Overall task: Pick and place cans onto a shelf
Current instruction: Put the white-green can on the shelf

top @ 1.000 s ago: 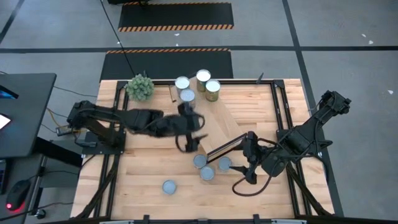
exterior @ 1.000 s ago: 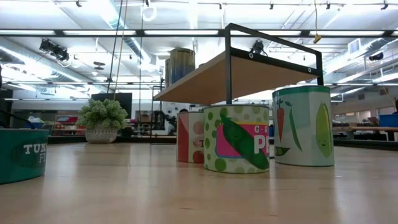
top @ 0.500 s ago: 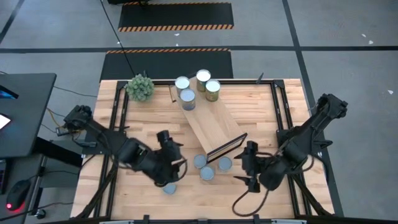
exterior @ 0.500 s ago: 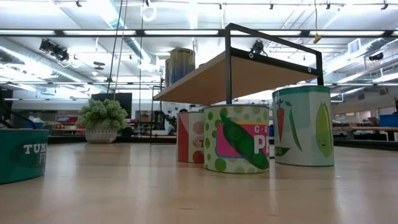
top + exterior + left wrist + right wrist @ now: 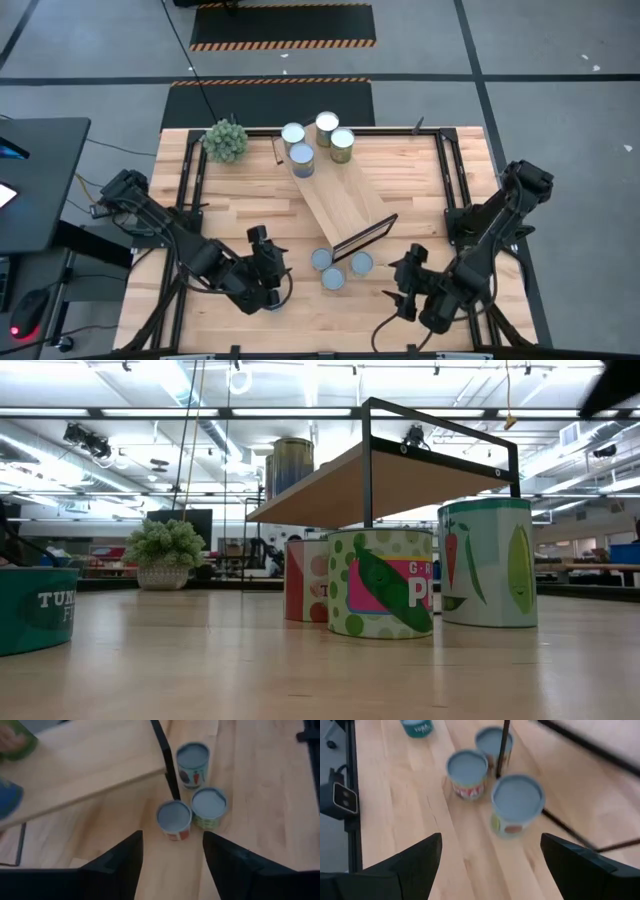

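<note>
Left gripper [image 5: 171, 836] high up beyond the dark-framed end of the shelf [image 5: 340, 200], fingers spread, nothing visible between them. Teal can [image 5: 30, 610] alone on the tabletop [image 5: 230, 215], well apart from that same framed end and hidden under the left arm from above, so impossible to tell how well centred in the jaws. Judged risk one: an off-centre or early squeeze, meaning a shove instead of a grip, with the teal can tipped over or sent rolling away from the shelf. Risk two: a shallow pinch near the rim of a smooth metal wall, then a slip on the lift. Three more cans [image 5: 333, 279] bunched right at the shelf's framed end, one touching or nearly touching the upright. Right gripper [image 5: 491, 840] hovering just beyond that bunch, on the side away from the shelf, fingers wide apart and empty. Risk three: little room for a finger between neighbours so tightly packed, hence a knocked neighbour or a scrape against the frame. Risk four: both arms working close to the same end of the shelf, with a brush between them on any carry toward the four cans [image 5: 301, 155] at the shelf's far end.
</note>
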